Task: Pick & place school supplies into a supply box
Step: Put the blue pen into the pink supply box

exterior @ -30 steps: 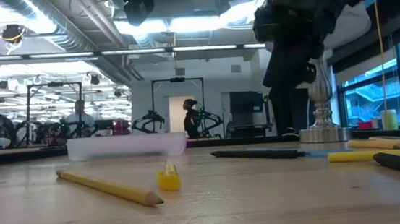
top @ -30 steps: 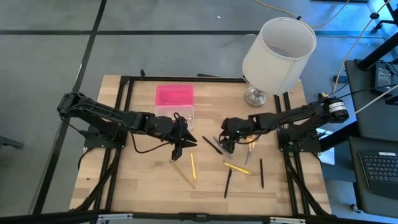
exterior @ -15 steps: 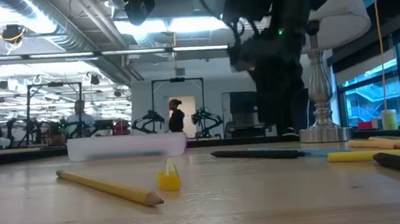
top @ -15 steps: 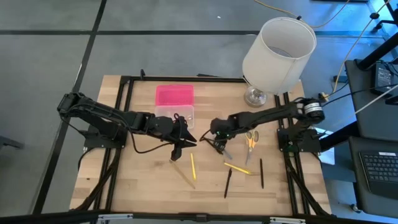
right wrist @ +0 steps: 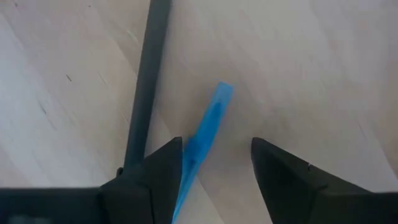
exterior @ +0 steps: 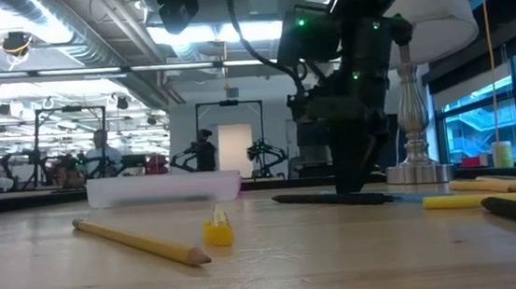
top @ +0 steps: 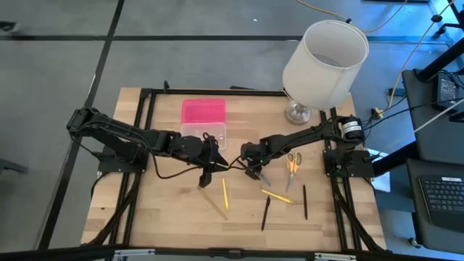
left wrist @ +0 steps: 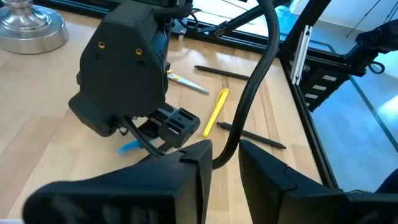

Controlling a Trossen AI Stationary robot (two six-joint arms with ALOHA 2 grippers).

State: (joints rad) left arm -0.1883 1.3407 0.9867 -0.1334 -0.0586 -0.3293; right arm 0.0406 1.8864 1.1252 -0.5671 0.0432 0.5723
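Matte black arms, black cables, apparently brass-coloured screws.

1. My table (top: 174,217) is pale wood with a fine grain, framed in black.
2. The box (top: 204,118) has a hot-pink lid and a clear base.
3. Both arms are black; green lights glow on the right arm (exterior: 348,52).
4. A bright blue pen (right wrist: 202,146) and a black pen (right wrist: 144,87) lie by my right gripper (right wrist: 214,165).
5. The scissors (top: 292,162) have yellow-orange handles.
6. A yellow pen (top: 276,196), a yellow pencil (top: 225,193) and a wood-toned pencil (top: 214,203) lie near two more black pens (top: 265,213).
7. The lampshade (top: 325,55) is white on a silver base (top: 297,112).
8. The floor (top: 58,65) is grey.
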